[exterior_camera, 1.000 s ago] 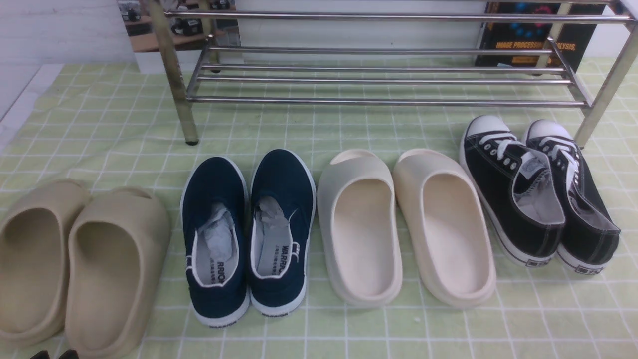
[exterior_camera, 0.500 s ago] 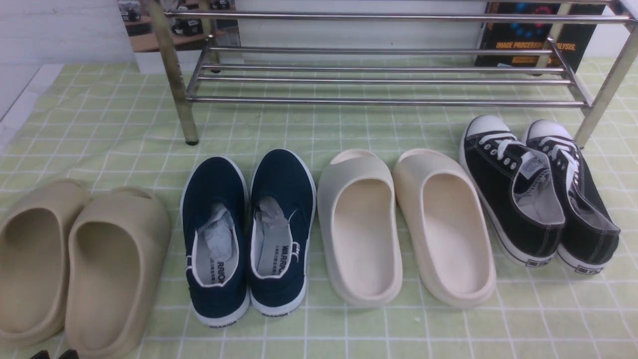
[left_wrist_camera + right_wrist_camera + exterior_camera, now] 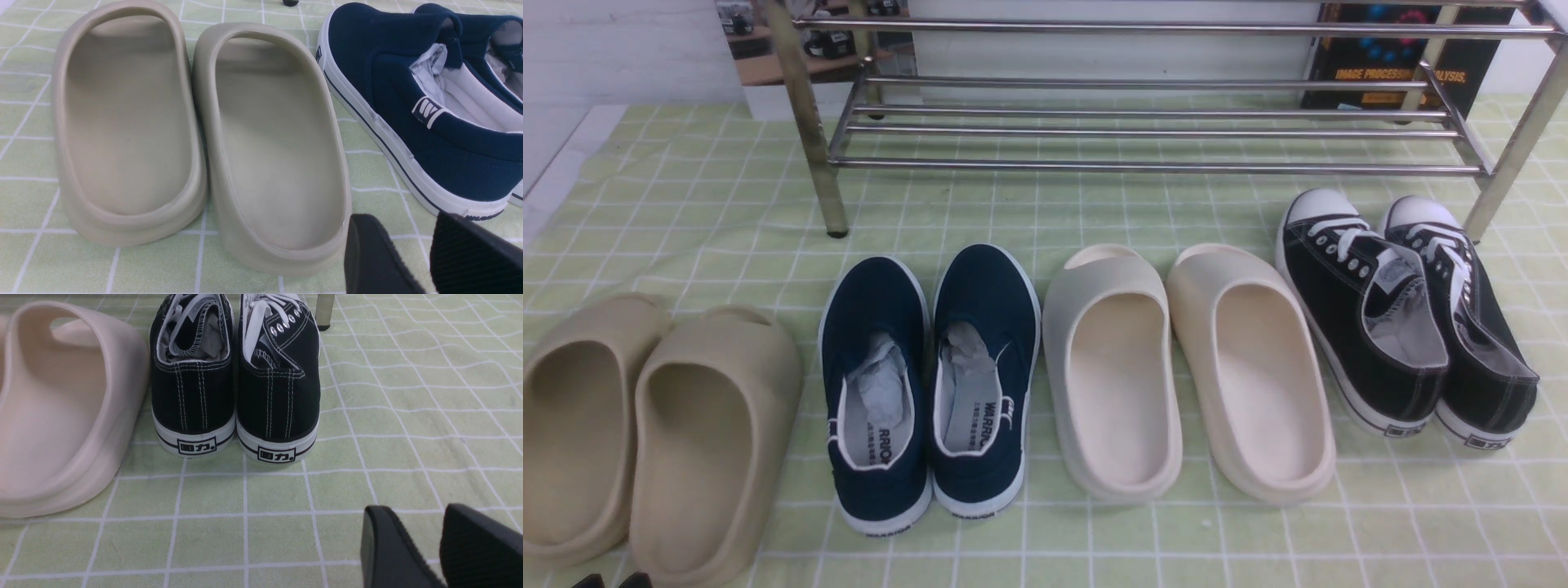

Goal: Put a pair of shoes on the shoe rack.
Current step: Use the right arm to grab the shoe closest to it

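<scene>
The pair of shoes (image 3: 1327, 286), black canvas sneakers with white laces and toe caps, stands side by side on the green checked cloth at the right, toes toward the shoe rack (image 3: 1160, 166). The rack of silver tubes spans the back, and its right front leg (image 3: 325, 310) stands just beyond the sneakers' toes. In the right wrist view the heels (image 3: 192, 396) face my right gripper (image 3: 412, 516), which hovers open and empty behind them, a little to their right. My left gripper (image 3: 402, 222) is open and empty behind the tan slides; its tips show at the front view's bottom left (image 3: 611, 581).
A row of footwear lies left of the sneakers: cream slides (image 3: 1184, 367), navy slip-ons (image 3: 931, 384) stuffed with paper, tan slides (image 3: 645, 433). A dark book cover (image 3: 1388, 57) leans behind the rack. The cloth ends at a white edge (image 3: 556, 163) far left.
</scene>
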